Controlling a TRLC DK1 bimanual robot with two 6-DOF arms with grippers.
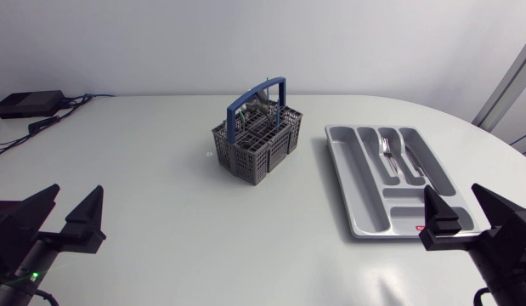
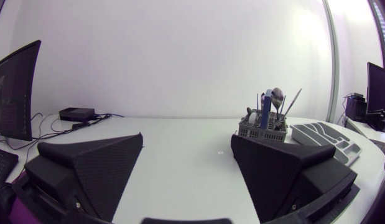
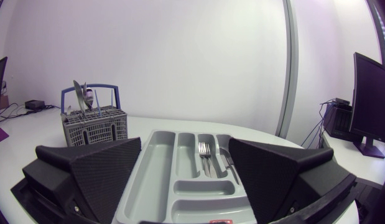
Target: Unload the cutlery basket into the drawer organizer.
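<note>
A grey cutlery basket [image 1: 257, 138] with a blue handle stands mid-table and holds several pieces of cutlery [image 2: 274, 102]. To its right lies the grey drawer organizer [image 1: 352, 200], with a fork [image 1: 387, 156] and a knife [image 1: 410, 160] in its long compartments. My left gripper [image 1: 65, 211] sits open at the near left, far from the basket [image 2: 262, 127]. My right gripper [image 1: 465, 210] is open at the near right, just short of the organizer's [image 3: 156, 175] near end. The right wrist view shows the fork [image 3: 204, 155] ahead between the fingers, and the basket [image 3: 94, 128] farther off.
A small black box [image 1: 27, 104] with cables lies at the table's far left corner. A tiny mark [image 1: 209, 155] sits on the tabletop left of the basket. Bare white table [image 1: 203, 229] spreads between my left gripper and the basket.
</note>
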